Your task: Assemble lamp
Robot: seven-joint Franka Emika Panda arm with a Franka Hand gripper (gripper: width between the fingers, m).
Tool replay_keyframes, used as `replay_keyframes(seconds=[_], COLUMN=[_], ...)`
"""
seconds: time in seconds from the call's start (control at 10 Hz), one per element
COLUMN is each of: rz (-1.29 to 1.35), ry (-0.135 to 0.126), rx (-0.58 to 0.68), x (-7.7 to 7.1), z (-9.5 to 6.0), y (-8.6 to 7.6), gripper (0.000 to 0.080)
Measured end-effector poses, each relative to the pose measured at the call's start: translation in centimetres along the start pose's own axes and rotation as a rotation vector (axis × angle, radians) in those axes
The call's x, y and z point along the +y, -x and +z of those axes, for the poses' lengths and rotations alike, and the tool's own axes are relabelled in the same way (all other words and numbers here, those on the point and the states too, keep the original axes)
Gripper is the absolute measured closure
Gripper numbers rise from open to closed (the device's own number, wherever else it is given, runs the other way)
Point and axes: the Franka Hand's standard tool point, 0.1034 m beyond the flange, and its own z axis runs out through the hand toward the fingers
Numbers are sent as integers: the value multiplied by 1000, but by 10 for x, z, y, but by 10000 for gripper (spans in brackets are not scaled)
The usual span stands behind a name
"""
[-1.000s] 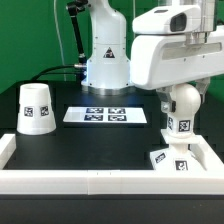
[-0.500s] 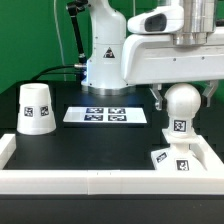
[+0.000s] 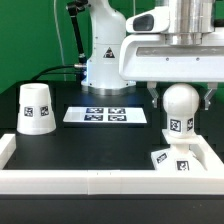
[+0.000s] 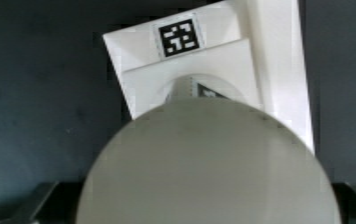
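Exterior view, lower right: bulb (image 3: pixel 181 112) upright on base (image 3: pixel 176 160), at worktop (image 3: pixel 90 145) edge. Fingers (image 3: pixel 154 96) spread, flanking the ball, gripping it on both sides. Judged light, rigid, smooth plastic, slip-prone; best gripped across the ball's widest part.

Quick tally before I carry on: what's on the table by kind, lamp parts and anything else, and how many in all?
shade: 1
bulb: 1
base: 1
marker board: 1
Total: 4
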Motion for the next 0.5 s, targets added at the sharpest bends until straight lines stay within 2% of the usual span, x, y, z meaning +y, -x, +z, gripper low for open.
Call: replay_keyframes(seconds=[0.4,0.5], rz=[268,402], ry=[-9,-22], rx=[-6,-16], x=[0,1], z=[0,0], y=[0,0], gripper=[220,220])
